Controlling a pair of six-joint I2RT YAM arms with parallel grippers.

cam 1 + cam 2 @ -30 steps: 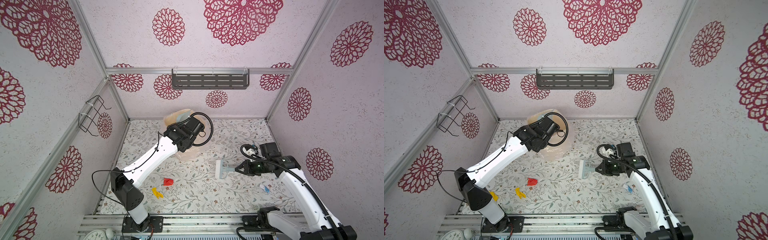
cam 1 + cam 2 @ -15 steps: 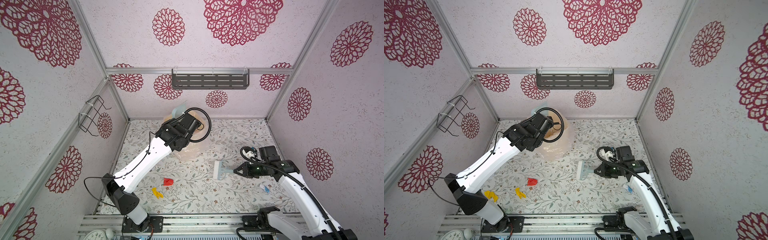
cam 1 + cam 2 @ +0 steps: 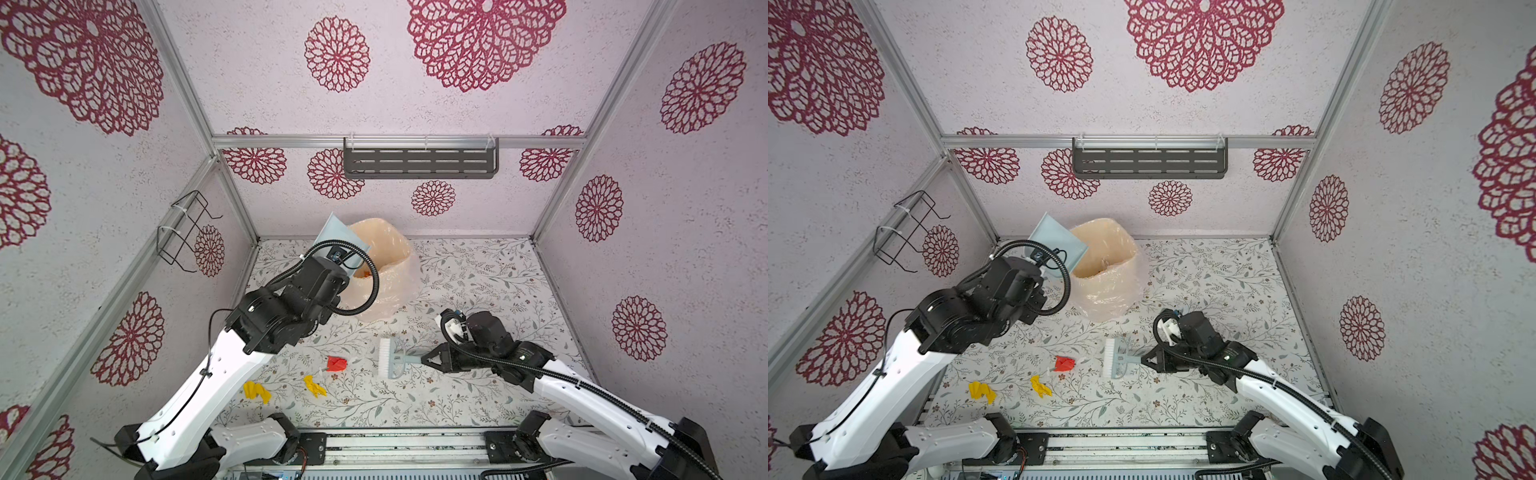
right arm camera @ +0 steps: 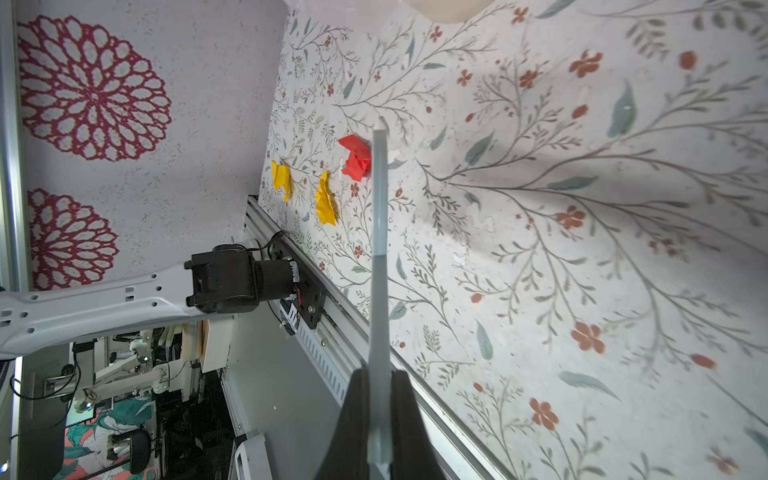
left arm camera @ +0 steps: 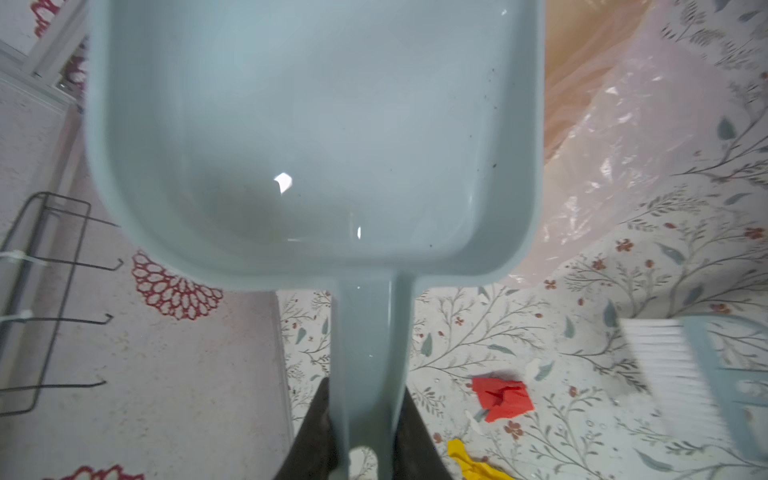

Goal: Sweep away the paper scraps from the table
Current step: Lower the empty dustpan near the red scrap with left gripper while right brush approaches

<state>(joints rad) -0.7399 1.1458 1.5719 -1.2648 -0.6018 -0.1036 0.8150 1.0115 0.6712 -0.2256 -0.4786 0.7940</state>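
3 paper scraps (image 3: pixel 336 363) lay on the bench (image 3: pixel 478 274) nearer than the bin (image 3: pixel 384 266); the right claw (image 3: pixel 424 360) clamped the brush (image 3: pixel 385 358), bristles toward them for sweeping. The left claw (image 5: pixel 365 419) gripped the empty dustpan (image 5: pixel 311 124) at the bin's rim, apparently after dumping

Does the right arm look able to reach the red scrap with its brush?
Probably yes. The right arm's jaws are shut on the brush handle, its bristles facing the red scrap with open table between them. The dustpan is held up by the bin, out of the way.
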